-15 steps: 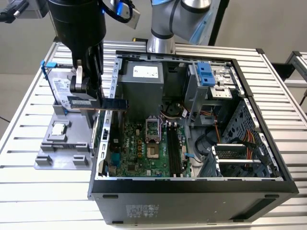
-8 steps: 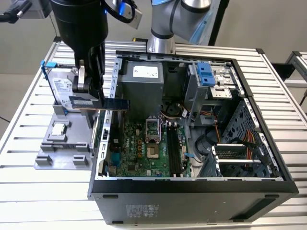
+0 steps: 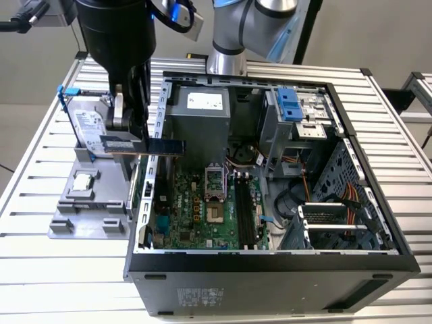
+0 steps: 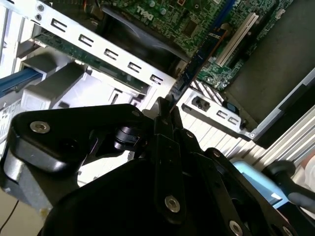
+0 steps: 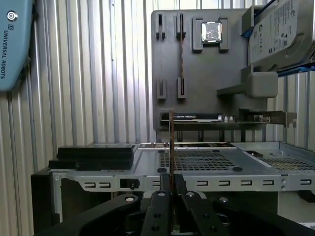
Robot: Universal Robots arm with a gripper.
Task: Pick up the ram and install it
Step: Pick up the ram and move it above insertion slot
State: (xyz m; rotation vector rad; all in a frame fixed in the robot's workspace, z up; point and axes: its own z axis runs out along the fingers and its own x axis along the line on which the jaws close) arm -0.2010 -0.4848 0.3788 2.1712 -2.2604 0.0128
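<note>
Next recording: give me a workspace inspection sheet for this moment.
Surface: slatted metal table carrying an open computer case and a grey fixture tray.
Job's things: ram held level in the air at the case's wall on the exterior view's left, not seated.
Clutter: hard drive and processor chip on the tray.
Hand: hand shut on the ram.
Cables: coloured wires inside the case.
Surroundings: arm's base behind the case.
</note>
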